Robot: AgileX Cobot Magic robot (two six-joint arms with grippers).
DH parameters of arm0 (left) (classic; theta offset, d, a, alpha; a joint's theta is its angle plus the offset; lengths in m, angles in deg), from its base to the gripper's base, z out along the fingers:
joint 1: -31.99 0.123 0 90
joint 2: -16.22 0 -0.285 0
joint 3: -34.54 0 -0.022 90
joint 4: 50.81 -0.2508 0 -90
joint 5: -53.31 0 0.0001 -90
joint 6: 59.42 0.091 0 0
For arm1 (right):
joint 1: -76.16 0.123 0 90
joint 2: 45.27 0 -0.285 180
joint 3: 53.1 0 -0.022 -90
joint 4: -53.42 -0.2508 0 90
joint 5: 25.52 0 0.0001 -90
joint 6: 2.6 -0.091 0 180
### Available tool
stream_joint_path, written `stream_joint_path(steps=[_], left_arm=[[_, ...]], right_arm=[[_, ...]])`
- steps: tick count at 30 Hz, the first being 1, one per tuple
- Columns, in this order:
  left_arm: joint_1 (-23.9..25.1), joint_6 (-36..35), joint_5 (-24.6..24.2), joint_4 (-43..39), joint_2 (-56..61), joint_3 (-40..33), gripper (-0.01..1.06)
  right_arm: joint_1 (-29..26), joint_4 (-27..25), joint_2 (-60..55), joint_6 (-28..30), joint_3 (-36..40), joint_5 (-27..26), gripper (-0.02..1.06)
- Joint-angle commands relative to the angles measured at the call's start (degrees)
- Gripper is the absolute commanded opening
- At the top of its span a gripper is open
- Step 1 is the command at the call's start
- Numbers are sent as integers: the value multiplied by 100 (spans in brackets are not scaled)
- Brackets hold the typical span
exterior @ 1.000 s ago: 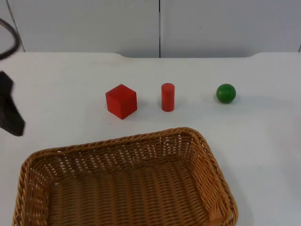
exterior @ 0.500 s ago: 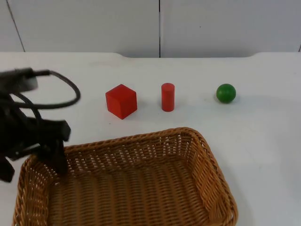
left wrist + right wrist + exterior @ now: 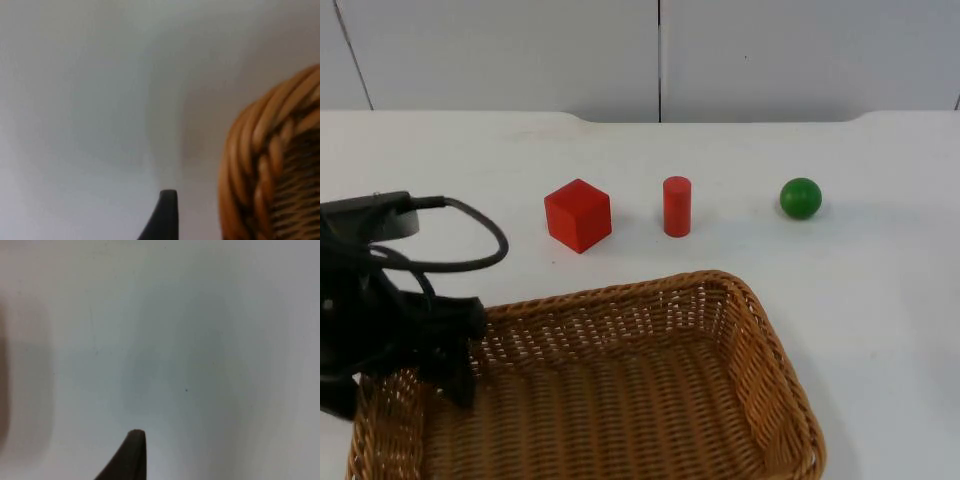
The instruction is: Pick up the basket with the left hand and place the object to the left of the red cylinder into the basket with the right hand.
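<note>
Left gripper (image 3: 440, 375) at basket (image 3: 720, 290) rim.

Left arm: enters at frame's lower left | left gripper (image 3: 440, 365): lowered, pointing downward | right fingertip (image 3: 131, 455): over bare table.

The place looks like a robotics lab: a bare white tabletop (image 3: 880, 300) ends at a plain grey partition wall (image 3: 800, 55).
</note>
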Motion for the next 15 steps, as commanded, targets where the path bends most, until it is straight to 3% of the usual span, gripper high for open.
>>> stream_joint_path(steps=[1, 5, 7, 9, 10, 13, 15], left_arm=[[-46, -39, 210, 85, -24, -126, 80], [-46, -80, 307, 85, -32, -177, 68], [-46, -80, 307, 99, -32, -177, 51], [-46, -80, 317, 99, -32, -177, 24], [-46, -80, 317, 99, -32, -177, 24], [-46, -55, 315, 84, -32, -177, 0], [-46, -30, 294, 83, -32, -177, 0]], right_arm=[[-32, 26, 1, -3, -50, 9, 105], [-32, 27, 1, -3, -50, -15, 105], [-32, 37, 1, -3, -50, -13, 105], [-32, 74, 1, -3, -50, -3, 105], [-32, 74, 1, -3, -50, -3, 105], [-32, 117, 1, -3, -50, -3, 105], [-32, 117, 1, -3, -50, -3, 105]])
